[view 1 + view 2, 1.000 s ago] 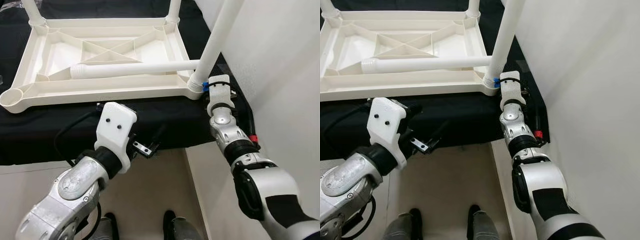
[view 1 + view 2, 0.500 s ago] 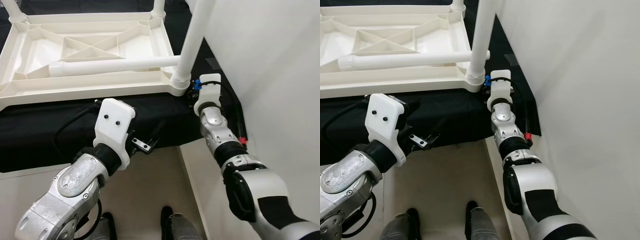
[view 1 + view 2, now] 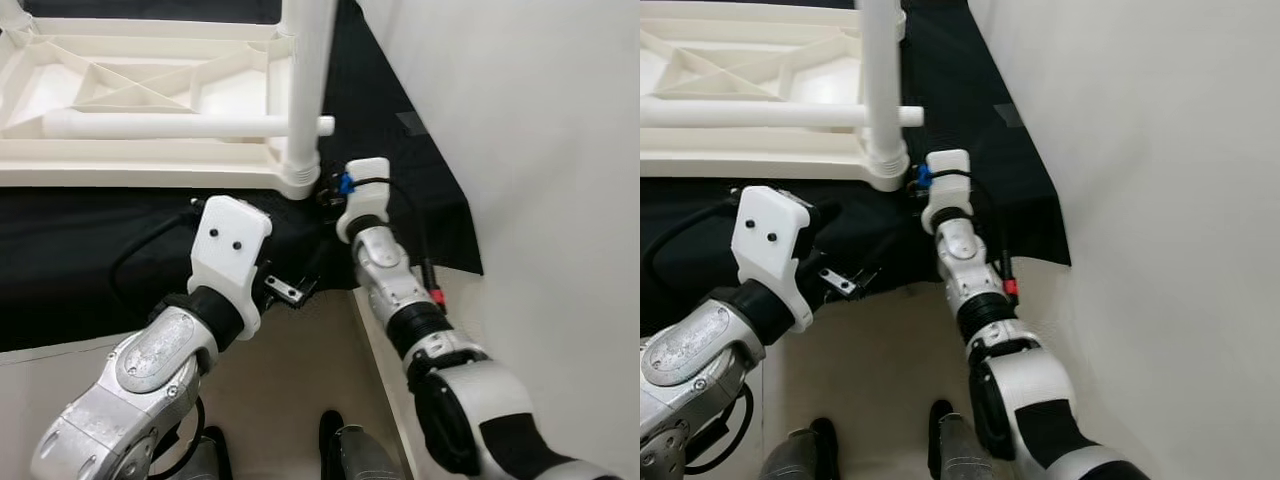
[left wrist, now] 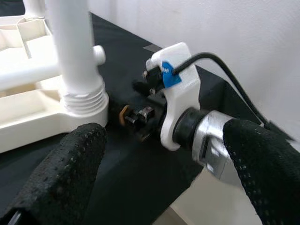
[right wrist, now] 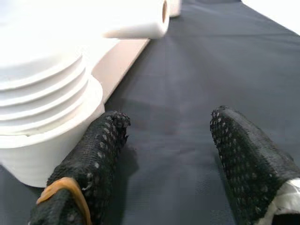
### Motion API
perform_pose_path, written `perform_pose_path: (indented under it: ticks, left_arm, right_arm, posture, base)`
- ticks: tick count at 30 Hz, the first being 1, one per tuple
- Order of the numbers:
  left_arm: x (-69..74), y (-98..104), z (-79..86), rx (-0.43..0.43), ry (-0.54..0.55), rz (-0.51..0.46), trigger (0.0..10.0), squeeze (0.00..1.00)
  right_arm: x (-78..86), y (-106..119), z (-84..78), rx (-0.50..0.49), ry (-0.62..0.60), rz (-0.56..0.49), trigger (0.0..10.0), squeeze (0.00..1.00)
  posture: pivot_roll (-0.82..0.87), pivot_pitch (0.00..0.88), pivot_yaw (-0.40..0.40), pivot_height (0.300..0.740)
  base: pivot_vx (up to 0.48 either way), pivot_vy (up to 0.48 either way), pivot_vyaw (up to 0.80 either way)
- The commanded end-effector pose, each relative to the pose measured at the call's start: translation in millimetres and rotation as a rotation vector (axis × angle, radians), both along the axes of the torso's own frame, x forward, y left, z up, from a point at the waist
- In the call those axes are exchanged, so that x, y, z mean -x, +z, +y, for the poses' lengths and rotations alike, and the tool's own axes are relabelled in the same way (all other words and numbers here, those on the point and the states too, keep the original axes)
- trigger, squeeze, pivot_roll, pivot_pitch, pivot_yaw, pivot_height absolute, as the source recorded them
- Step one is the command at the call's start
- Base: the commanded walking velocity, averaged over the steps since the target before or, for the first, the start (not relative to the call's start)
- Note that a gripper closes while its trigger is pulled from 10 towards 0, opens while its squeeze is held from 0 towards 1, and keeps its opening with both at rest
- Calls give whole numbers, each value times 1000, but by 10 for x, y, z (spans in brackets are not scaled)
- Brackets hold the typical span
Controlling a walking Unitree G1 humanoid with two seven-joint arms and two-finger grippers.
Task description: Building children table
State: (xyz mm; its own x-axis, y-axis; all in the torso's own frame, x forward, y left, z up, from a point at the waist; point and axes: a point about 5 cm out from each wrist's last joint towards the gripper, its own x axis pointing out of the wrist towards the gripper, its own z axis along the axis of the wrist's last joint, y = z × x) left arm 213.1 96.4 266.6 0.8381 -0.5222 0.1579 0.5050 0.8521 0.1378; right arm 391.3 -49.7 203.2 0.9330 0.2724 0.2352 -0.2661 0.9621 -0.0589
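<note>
The white plastic table top [image 3: 140, 178] lies upside down on a black cloth. One white leg [image 3: 308, 80] stands upright in its near right corner socket [image 3: 298, 182]. A second, loose leg [image 3: 170, 125] lies across the ribbed underside. My right gripper [image 3: 328, 196] rests low on the cloth just right of that socket. It is open [image 5: 171, 126], with one finger [image 5: 101, 150] close to the socket's threaded collar [image 5: 42, 89] and nothing held. My left gripper [image 3: 300, 282] hangs open [image 4: 166, 129] in front of the table's near edge, pointing at the socket and my right wrist [image 4: 180, 96].
A white wall [image 3: 520, 120] rises close on the right. The black cloth [image 3: 400, 170] ends in a corner near it and drops off along the front. Beige floor [image 3: 290, 400] and my feet lie below.
The table top has slid left in the picture. My right gripper stays beside the corner socket, and the left arm holds its place.
</note>
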Motion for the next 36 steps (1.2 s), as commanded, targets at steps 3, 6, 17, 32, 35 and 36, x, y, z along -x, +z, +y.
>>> perform_pose_path:
  ticks: [3, 6, 17, 32, 35, 36]
  left_arm:
    - [13, -19, -5, -4, -9, 4, 10000, 0]
    - [9, -18, -5, -3, -8, 2, 10000, 0]
    - [-14, -39, 5, -9, 1, -2, 10000, 0]
    - [-32, -189, -21, -31, 10, 15, 10000, 0]
    - [-21, -274, -16, -37, 38, 30, 10000, 0]
    - [-23, -284, -13, -37, 43, 33, 10000, 0]
  right_arm:
    - [82, -76, 157, 17, 75, 0, 10000, 0]
    - [81, -79, 136, 17, 74, -1, 10000, 0]
    - [10, -59, -90, 58, -16, 1, 10000, 0]
    - [-172, 240, -1162, -36, -79, 19, 10000, 0]
    - [-156, 275, -1223, -69, 73, 39, 10000, 0]
    - [-153, 281, -1231, -68, 87, 38, 10000, 0]
  posture:
    - [108, 371, -101, 740]
    - [107, 366, -103, 740]
    - [104, 326, -110, 740]
    - [93, 261, -106, 740]
    - [95, 250, -109, 740]
    - [95, 250, -109, 740]
  base:
    - [0, 0, 0]
    - [0, 0, 0]
    - [0, 0, 0]
    - [0, 0, 0]
    - [0, 0, 0]
    - [0, 0, 0]
